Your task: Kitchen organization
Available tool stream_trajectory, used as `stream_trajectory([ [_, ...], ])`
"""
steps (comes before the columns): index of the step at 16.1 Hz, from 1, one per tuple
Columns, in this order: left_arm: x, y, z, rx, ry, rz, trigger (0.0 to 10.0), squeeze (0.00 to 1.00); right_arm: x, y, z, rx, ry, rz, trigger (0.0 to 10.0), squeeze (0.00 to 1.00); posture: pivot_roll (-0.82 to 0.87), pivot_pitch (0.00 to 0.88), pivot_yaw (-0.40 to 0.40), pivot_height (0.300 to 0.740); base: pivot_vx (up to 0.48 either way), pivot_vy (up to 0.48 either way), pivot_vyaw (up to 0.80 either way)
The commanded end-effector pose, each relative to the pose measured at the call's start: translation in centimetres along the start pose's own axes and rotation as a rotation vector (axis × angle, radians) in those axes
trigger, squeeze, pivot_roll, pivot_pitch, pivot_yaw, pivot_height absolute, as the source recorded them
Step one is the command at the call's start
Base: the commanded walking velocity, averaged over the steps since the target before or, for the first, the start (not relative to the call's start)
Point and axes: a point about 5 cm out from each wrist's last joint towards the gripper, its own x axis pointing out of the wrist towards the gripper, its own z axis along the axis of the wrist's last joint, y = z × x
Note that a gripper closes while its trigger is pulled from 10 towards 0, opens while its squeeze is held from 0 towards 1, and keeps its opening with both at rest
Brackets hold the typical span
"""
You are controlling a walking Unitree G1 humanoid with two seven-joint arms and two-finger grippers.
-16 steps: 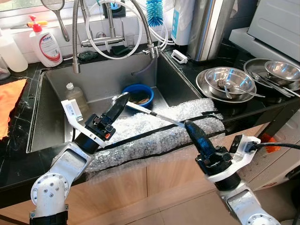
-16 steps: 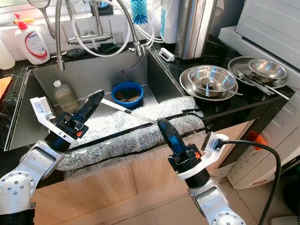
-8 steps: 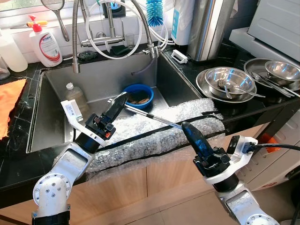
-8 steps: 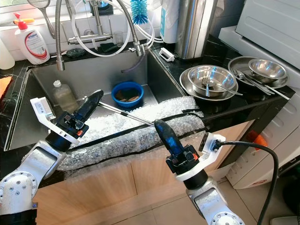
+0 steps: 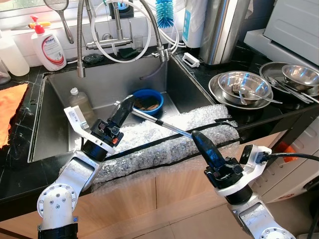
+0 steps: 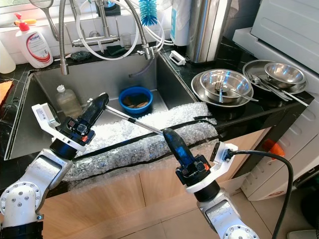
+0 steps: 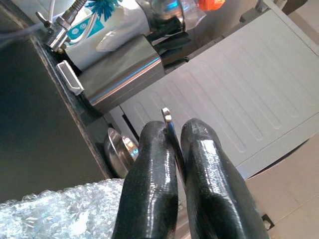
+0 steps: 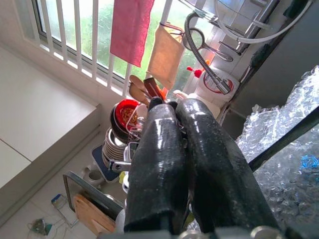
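Two grippers, one metal rod. Left gripper [image 5: 124, 105] clamped shut on one end of the metal rod [image 5: 159, 122], above the sink [image 5: 55, 119]; right gripper [image 5: 198, 140] pinched shut on the other end, over the bubble wrap [image 5: 149, 142]. Ran diagonally, sloping from sink toward counter edge. One blue bowl [image 5: 147, 101] behind.

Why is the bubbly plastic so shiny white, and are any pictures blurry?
In the left eye view, window light glares off the bubble wrap and the steel bowls; the sink stays dimmer. The right wrist view is washed out at the bright window, with the right gripper looming large. In the left wrist view, the left gripper pinches a thin utensil, and the background looks soft.
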Motion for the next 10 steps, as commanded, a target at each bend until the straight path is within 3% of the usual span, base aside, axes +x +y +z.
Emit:
stream_trajectory([
  [1,-0.3,0.3,0.4,0.029,-0.007,0.046,0.0,0.00,0.1,0.3,0.1,-0.012,0.002,0.020,10.0,0.00,-0.08,0.035,0.021,0.740,0.000,0.000,0.00],
  [3,-0.3,0.2,0.5,0.012,-0.019,0.043,0.0,0.00,0.1,0.2,0.1,-0.017,0.000,0.017,10.0,0.00,-0.08,0.035,0.021,0.740,0.000,0.000,0.00],
  [4,-0.3,0.2,0.6,0.012,-0.020,0.042,0.0,0.00,0.1,0.3,0.1,-0.019,0.000,0.024,10.0,0.55,-0.08,0.034,0.022,0.740,0.000,0.000,0.00],
  [5,-0.3,0.2,0.6,0.013,-0.019,0.042,0.0,0.00,0.2,0.4,0.1,-0.020,0.002,0.036,10.0,1.00,-0.08,0.034,0.022,0.740,0.000,0.000,0.00],
  [10,0.1,0.1,1.7,0.008,-0.093,0.056,0.0,0.00,0.1,0.2,0.2,-0.030,0.001,0.018,10.0,1.00,-0.08,0.033,0.021,0.740,0.000,0.000,0.00],
])
